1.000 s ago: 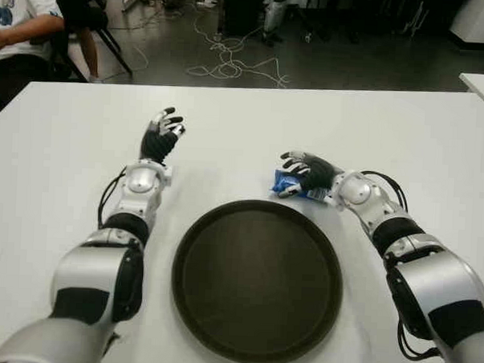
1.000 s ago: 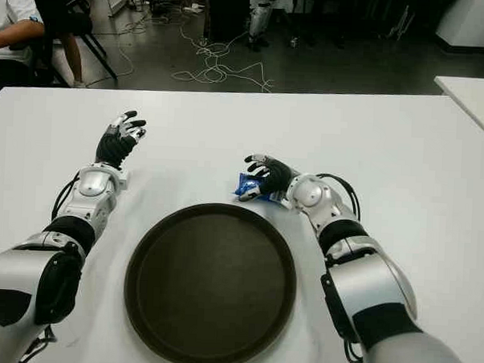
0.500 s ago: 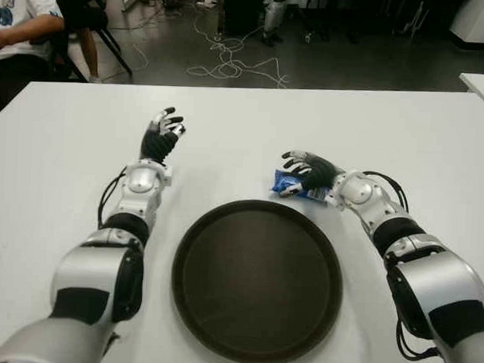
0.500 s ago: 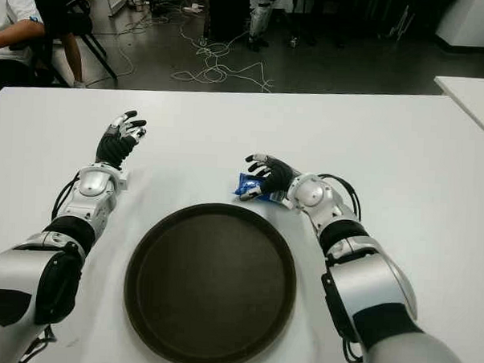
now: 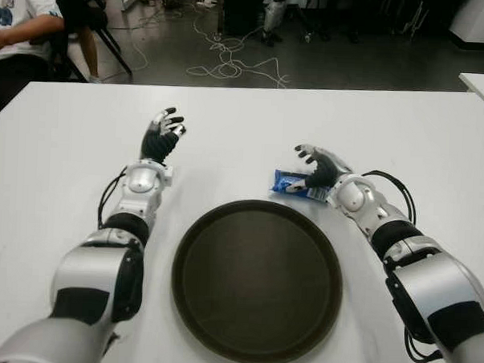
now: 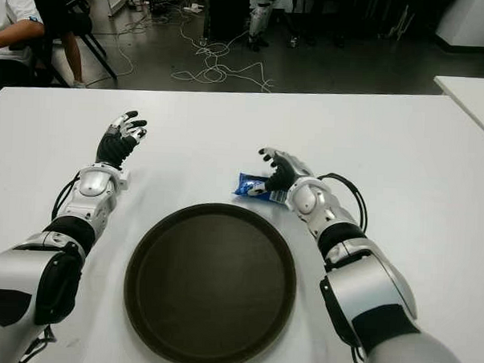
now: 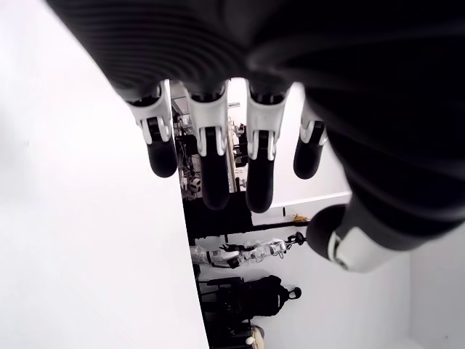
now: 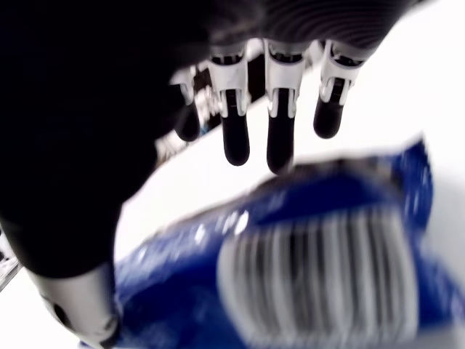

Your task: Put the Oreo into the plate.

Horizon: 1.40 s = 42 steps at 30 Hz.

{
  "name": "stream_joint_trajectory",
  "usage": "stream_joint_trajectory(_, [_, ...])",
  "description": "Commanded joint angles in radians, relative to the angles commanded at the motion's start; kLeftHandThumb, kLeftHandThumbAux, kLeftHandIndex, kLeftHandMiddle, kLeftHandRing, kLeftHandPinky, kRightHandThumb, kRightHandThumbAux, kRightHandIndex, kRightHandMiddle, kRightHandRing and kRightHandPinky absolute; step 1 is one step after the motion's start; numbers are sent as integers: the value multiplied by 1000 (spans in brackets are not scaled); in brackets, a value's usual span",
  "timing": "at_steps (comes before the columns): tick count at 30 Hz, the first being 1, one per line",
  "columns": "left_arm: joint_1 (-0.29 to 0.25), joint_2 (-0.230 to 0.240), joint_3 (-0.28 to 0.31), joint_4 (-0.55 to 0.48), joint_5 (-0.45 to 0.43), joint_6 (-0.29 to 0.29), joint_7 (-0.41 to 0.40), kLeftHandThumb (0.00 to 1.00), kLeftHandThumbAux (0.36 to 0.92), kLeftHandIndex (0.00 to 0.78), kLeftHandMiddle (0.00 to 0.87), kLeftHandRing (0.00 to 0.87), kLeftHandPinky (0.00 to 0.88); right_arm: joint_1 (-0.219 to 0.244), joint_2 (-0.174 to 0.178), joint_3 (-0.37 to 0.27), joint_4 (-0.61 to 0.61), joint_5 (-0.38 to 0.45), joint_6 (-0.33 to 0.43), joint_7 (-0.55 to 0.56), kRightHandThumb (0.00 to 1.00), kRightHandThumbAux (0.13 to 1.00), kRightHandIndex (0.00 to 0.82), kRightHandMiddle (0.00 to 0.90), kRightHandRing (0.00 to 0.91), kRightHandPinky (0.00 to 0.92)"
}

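left eye view: a round dark plate (image 5: 256, 280) sits on the white table (image 5: 244, 125), close to the robot's body. just beyond its far right rim lies the blue oreo packet (image 5: 292, 184), flat on the table and outside the plate. the right hand (image 5: 323, 169) is at the packet's right end, fingers lifted and spread above it, thumb down by the wrapper; it has no hold on the packet. the left hand (image 5: 160, 136) shows well to the left of the plate, fingers loosely extended and empty. a person (image 5: 16, 19) in a white shirt sits past the far left corner, and cables (image 5: 231, 64) lie on the floor beyond the table.

right eye view: same layout, the packet just clear of the plate's rim.

left wrist view: the left hand's fingers (image 7: 211, 167) hang relaxed and apart, holding nothing.

right wrist view: the right hand's fingers (image 8: 280, 138) are straight and open above the blurred blue packet, not wrapped round it.
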Motion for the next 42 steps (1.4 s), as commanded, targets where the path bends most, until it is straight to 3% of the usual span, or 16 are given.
stream_joint_trajectory(11, [2, -1, 0, 0, 2, -9, 0, 114, 646, 145, 215, 178, 135, 1, 1, 9, -5, -4, -23, -10, 0, 774, 157, 203, 192, 149])
stream_joint_trajectory(26, [3, -3, 2, -1, 1, -12, 10, 110, 627, 138, 215, 171, 113, -7, -14, 126, 4, -107, -42, 21, 0, 748, 132, 129, 123, 94])
stream_joint_trajectory(42, [2, -2, 5, 1, -3, -6, 1, 108, 627, 137, 219, 172, 106, -8, -3, 191, 6, -155, -51, 33, 0, 777, 147, 140, 130, 96])
